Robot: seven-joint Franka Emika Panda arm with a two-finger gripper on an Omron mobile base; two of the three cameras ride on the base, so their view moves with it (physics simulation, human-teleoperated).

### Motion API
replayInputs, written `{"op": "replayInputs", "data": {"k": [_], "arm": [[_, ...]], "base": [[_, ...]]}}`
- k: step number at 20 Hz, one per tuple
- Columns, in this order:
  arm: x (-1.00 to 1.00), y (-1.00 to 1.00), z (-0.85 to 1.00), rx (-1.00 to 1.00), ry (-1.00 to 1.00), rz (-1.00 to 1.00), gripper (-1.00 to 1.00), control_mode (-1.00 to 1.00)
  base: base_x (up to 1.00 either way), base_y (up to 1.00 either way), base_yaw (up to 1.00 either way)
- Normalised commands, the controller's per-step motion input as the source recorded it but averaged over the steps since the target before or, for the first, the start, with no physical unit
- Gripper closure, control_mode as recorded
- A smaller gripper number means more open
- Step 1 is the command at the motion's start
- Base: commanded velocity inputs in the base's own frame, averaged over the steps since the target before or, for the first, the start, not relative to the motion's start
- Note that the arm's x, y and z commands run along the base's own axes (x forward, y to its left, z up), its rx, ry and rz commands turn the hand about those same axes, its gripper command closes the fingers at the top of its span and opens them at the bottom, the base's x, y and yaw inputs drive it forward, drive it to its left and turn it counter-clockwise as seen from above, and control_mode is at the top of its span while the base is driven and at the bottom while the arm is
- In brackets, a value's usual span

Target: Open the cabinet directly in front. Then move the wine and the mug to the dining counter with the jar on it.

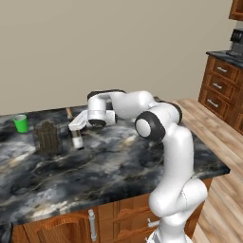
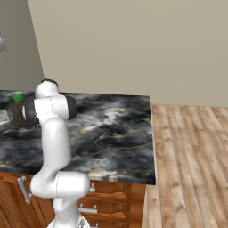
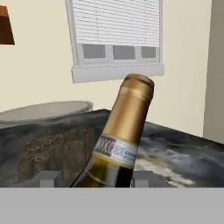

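Observation:
The wine (image 3: 126,127), a dark bottle with a gold foil neck and a pale label, leans tilted between my fingertips. My gripper (image 1: 75,129) is shut on the wine (image 1: 77,140) low over the dining counter (image 1: 118,166), the bottle's lower end close to the marble. The ribbed dark jar (image 1: 47,137) stands just left of the bottle, also in the hand view as the jar (image 3: 48,153). The green mug (image 1: 20,123) stands upright further left near the counter's far edge. From the right base view the mug (image 2: 18,96) and jar (image 2: 18,113) sit behind my arm. The cabinet is in view at the far right.
The black marble slab (image 2: 116,129) ends at its right edge above a wooden floor (image 2: 191,169). Wooden drawers (image 1: 220,88) with a coffee machine (image 1: 236,42) on top stand at the far right. A window with blinds (image 3: 116,35) faces the hand camera.

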Motion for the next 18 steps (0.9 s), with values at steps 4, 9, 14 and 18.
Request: {"op": "replayInputs", "data": {"k": [4, 9, 14, 18], "arm": [[-0.19, 0.0, -0.04, -0.01, -0.15, 0.06, 1.0, -1.0], [-0.11, 0.0, -0.01, 0.0, -0.13, 0.0, 1.0, -1.0], [-0.31, 0.0, 0.0, 0.0, -0.29, 0.03, 1.0, -1.0], [-0.05, 0.0, -0.01, 0.0, -0.1, 0.01, 1.0, -1.0]], "base": [[0.0, 0.0, 0.0], [0.0, 0.0, 0.0], [0.0, 0.0, 0.0], [0.0, 0.0, 0.0]]}}
